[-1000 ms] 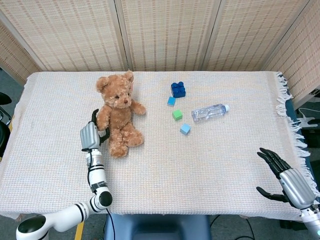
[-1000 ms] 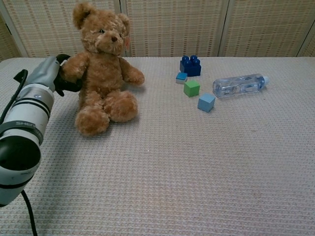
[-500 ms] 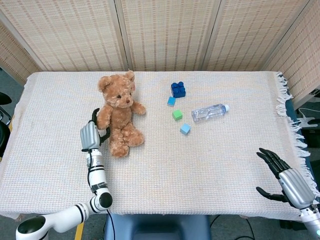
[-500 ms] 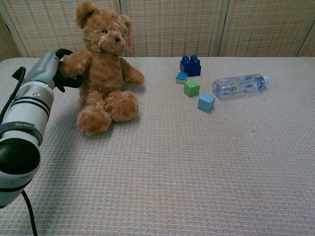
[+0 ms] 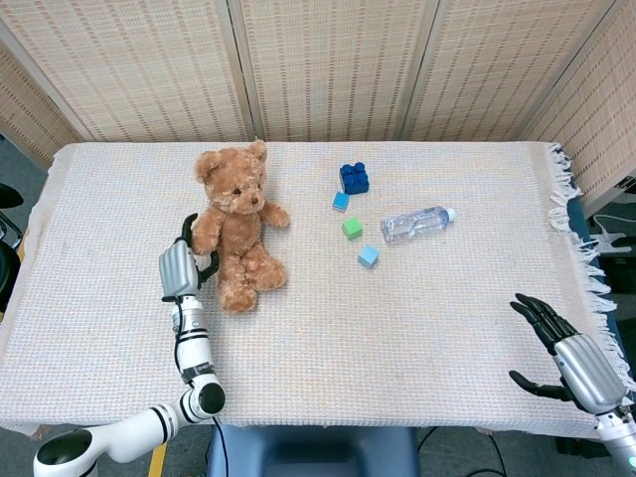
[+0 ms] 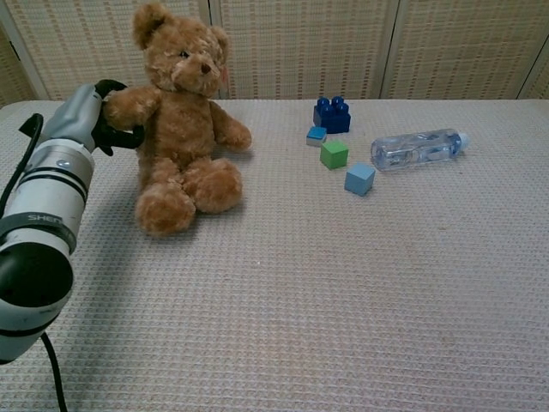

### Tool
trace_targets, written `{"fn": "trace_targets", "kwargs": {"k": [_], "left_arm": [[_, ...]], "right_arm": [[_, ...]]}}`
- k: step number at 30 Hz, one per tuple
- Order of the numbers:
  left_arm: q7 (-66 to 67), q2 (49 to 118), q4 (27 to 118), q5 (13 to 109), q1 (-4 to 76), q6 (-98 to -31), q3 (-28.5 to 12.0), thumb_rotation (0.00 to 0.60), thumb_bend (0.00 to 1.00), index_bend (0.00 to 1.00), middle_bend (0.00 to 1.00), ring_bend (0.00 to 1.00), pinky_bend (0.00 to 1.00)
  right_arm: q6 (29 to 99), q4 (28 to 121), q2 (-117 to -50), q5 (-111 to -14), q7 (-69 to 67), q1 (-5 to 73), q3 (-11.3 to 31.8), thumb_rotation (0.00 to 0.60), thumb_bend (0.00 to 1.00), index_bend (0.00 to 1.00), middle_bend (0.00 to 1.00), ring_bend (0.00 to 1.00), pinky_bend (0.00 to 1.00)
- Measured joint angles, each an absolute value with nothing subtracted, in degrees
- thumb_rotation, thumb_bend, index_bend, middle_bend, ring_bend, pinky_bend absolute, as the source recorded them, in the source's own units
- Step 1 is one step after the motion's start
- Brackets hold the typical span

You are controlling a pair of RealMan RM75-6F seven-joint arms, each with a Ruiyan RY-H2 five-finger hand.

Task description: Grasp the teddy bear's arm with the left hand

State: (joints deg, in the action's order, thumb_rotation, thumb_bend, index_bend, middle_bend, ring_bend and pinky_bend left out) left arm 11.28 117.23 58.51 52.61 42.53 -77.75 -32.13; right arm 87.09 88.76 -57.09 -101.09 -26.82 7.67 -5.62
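Observation:
A brown teddy bear (image 5: pixel 237 224) (image 6: pixel 182 129) sits upright on the cloth-covered table (image 5: pixel 397 318), left of centre. My left hand (image 5: pixel 182 264) (image 6: pixel 86 124) is left of the bear and its dark fingers wrap around the bear's arm (image 5: pixel 204 234) (image 6: pixel 129 105), lifting it a little. My right hand (image 5: pixel 571 358) hovers at the table's near right corner with its fingers spread and nothing in them; the chest view does not show it.
A dark blue brick (image 5: pixel 354 177) (image 6: pixel 333 114), small light-blue cubes (image 5: pixel 369 256) (image 6: pixel 360 178) and a green cube (image 5: pixel 352 228) (image 6: pixel 334 154) lie right of the bear. A clear plastic bottle (image 5: pixel 417 223) (image 6: pixel 418 148) lies on its side further right.
My left hand has raised the bear's arm slightly, and the bear's head has turned and straightened a little. The right hand has not moved.

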Motion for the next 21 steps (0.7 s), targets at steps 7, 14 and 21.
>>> {"fn": "trace_targets", "kwargs": {"k": [7,14,21], "left_arm": [[12.48,117.66,57.3,50.81,41.89,-75.59,-31.66,0.6,0.46,0.14,0.39,0.36,0.55],[11.19,118.2,55.68,51.6,42.1,-75.53,-31.84,0.6,0.46,0.14,0.4,0.36,0.55],[10.42,116.91,58.98,54.97,41.44,-78.44,-30.9,0.6,0.46,0.13,0.37,0.34,0.55]], "right_arm": [[87.12,88.8,-57.04,-101.04,-26.91,7.65,-5.6,0.6,0.11,0.0,0.0,0.0,0.18],[86.95,88.86,-57.07,-100.87,-26.77,7.68,-5.54,0.6,0.11,0.0,0.0,0.0,0.18],[86.93,88.94,-56.95,-100.9,-26.76,7.67,-5.58,0.6,0.11,0.0,0.0,0.0,0.18]]}}
